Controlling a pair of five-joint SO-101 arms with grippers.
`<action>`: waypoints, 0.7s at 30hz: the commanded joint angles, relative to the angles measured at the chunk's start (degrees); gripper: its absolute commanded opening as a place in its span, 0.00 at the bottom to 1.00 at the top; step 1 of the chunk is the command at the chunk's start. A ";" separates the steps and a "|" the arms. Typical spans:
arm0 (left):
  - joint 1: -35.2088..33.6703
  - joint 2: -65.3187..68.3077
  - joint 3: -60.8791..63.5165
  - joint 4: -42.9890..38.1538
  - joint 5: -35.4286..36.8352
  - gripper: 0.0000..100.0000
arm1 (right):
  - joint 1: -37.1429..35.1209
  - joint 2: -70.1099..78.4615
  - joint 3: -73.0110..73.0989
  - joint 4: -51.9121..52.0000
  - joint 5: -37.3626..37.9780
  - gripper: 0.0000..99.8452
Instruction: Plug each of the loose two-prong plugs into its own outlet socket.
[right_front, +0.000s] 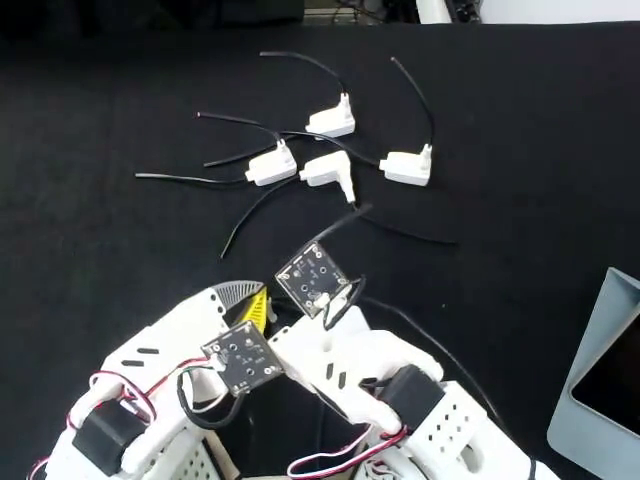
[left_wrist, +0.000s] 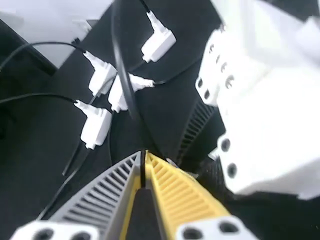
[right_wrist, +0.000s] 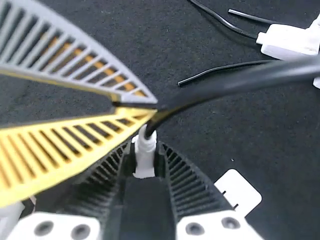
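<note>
My right gripper (right_wrist: 145, 156) is shut on a white two-prong plug (right_wrist: 144, 149), whose black cable (right_wrist: 240, 80) runs out over the table. My left gripper (left_wrist: 143, 157), with one grey and one yellow finger, is shut with its tips right beside that same cable (left_wrist: 122, 80) just past the plug. Both grippers sit close together near the table's front middle, the left gripper (right_front: 253, 303) beside the right arm's wrist. Several loose white plugs (right_front: 332, 122) (right_front: 272, 165) (right_front: 328, 170) (right_front: 407, 167) lie farther back with their cables.
A small white flat piece with slots (right_wrist: 238, 193) lies on the black table (right_front: 520, 120) beside my right gripper. A grey stand (right_front: 598, 380) sits at the front right edge. Loose black cables (right_front: 180, 179) spread around the plugs.
</note>
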 joint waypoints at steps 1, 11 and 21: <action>1.19 -0.09 -0.75 1.93 -0.44 0.03 | -0.44 -0.84 -4.70 0.09 0.09 0.01; -4.35 -0.18 -3.21 -2.37 -0.53 0.03 | -2.20 -0.84 -7.43 2.11 11.25 0.01; 4.79 -0.18 -8.57 6.68 -0.53 0.03 | -6.24 -0.84 -7.34 2.11 13.71 0.01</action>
